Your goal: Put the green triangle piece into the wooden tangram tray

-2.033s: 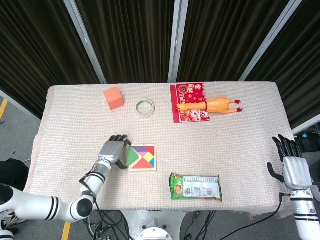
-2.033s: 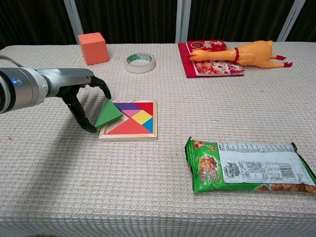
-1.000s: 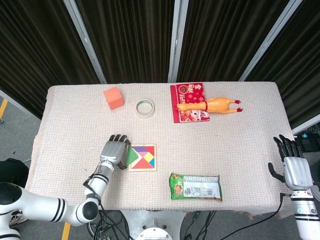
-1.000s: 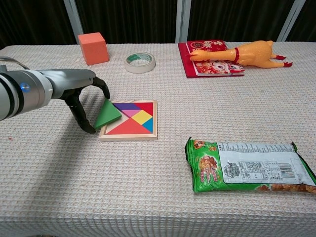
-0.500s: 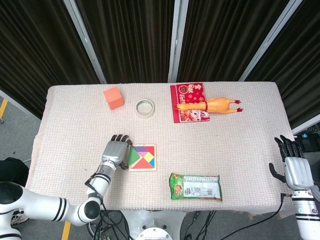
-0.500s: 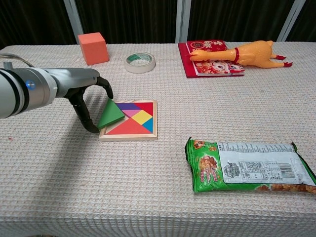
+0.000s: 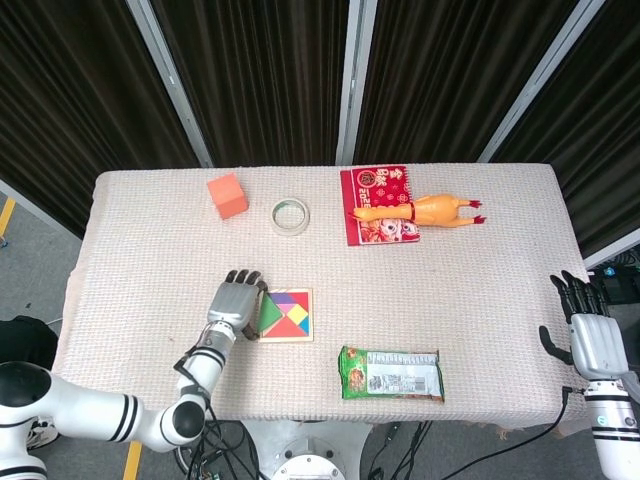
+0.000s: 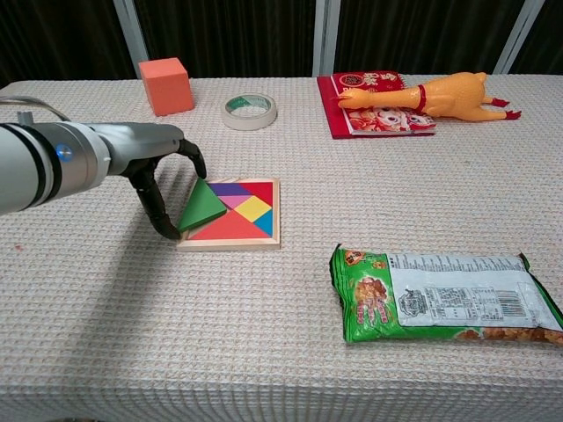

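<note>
The green triangle piece (image 8: 204, 207) (image 7: 268, 314) lies over the left part of the wooden tangram tray (image 8: 230, 243) (image 7: 290, 339), its left edge raised a little on the rim. My left hand (image 8: 158, 167) (image 7: 234, 300) is just left of the tray and holds the triangle by that edge, one fingertip at its top corner and the thumb at its lower corner. The tray's other coloured pieces sit flat inside it. My right hand (image 7: 586, 336) hangs beyond the table's right edge with its fingers apart, holding nothing.
An orange cube (image 8: 166, 85) and a tape roll (image 8: 249, 111) stand at the back. A red booklet (image 8: 374, 119) with a rubber chicken (image 8: 431, 94) on it lies at the back right. A green snack bag (image 8: 444, 294) lies in front, right of the tray.
My left hand has slid to the right with the green triangle, which now lies further over the tray. The right hand has barely moved.
</note>
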Tool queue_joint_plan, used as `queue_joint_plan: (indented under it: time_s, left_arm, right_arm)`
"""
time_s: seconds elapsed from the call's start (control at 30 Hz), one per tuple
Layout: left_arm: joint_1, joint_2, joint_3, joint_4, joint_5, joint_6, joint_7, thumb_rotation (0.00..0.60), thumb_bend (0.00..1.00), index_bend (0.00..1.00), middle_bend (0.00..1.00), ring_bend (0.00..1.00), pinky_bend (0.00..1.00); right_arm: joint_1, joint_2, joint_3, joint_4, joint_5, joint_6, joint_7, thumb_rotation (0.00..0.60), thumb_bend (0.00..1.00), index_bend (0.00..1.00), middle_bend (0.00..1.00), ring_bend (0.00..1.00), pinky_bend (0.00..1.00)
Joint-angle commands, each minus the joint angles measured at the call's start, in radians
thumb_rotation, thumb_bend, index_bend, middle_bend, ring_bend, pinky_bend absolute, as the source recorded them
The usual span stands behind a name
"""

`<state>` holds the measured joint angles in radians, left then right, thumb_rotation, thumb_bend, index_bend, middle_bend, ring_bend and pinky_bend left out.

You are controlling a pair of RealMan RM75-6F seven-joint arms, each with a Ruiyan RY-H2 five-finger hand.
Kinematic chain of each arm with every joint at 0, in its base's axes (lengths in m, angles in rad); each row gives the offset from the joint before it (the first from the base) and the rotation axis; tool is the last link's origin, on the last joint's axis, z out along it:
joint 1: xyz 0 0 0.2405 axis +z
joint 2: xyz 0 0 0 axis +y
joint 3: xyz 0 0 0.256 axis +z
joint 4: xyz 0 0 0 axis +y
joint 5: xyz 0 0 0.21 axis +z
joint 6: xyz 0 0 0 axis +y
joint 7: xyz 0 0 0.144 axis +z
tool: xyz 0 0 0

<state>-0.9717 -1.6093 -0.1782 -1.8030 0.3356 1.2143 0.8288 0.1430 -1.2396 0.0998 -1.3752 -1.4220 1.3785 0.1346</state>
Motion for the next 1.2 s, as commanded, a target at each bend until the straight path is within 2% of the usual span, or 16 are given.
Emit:
queue_joint_plan:
  time_s: [0.03,0.43,0.77,0.93,1.2]
  left_arm:
    - [0.000,0.000,-0.002,-0.002,-0.002,0.000,-0.001,0.600,0.06,0.42,0.08,0.00,0.00]
    - [-0.007,-0.018,-0.007,0.007,-0.011,-0.002,0.005,0.600,0.06,0.41,0.08,0.00,0.00]
    - [0.000,-0.005,-0.006,-0.006,-0.004,-0.013,-0.007,0.600,0.06,0.15,0.08,0.00,0.00]
    - [0.004,0.001,-0.005,-0.011,0.004,-0.019,-0.018,0.600,0.06,0.09,0.08,0.00,0.00]
    - [0.017,0.036,-0.011,-0.050,0.029,-0.005,-0.042,0.600,0.06,0.09,0.08,0.00,0.00]
  right_arm:
    - [0.000,-0.001,0.000,0.003,0.000,-0.001,0.002,0.600,0.32,0.00,0.00,0.00,0.00]
    - [0.002,-0.004,-0.002,0.005,0.001,-0.008,0.000,0.600,0.32,0.00,0.00,0.00,0.00]
    - [0.001,-0.004,0.000,0.011,0.003,-0.007,0.007,0.600,0.32,0.00,0.00,0.00,0.00]
    - [0.001,-0.004,0.001,0.010,0.003,-0.006,0.004,0.600,0.32,0.00,0.00,0.00,0.00]
    - [0.000,0.000,0.003,0.005,0.001,-0.001,0.004,0.600,0.32,0.00,0.00,0.00,0.00]
